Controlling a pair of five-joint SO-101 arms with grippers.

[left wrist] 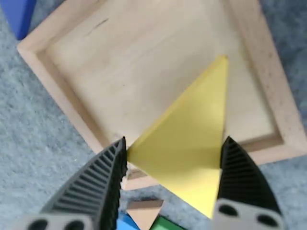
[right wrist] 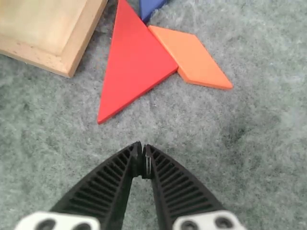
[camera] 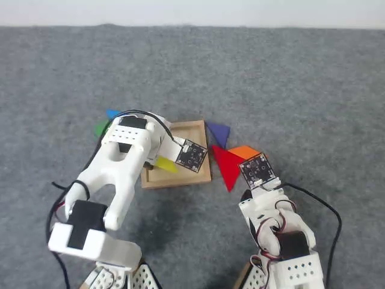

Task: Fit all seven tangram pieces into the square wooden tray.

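The square wooden tray (camera: 186,124) lies in the middle of the grey carpet. My left gripper (left wrist: 173,143) is shut on a yellow triangle (left wrist: 192,139), held tilted over the tray's left rim; in the high view the yellow triangle (camera: 166,164) pokes out from under the left arm. My right gripper (right wrist: 143,147) is shut and empty, just short of the tip of the red triangle (right wrist: 132,67). An orange parallelogram (right wrist: 189,57) touches the red piece, and a dark blue triangle (right wrist: 151,7) lies beyond both.
The red triangle (camera: 227,165), orange piece (camera: 245,150) and dark blue triangle (camera: 218,133) sit right of the tray. A blue piece (camera: 112,113) and a green piece (camera: 101,128) lie left of it. A tan piece (left wrist: 144,213) shows under the left gripper.
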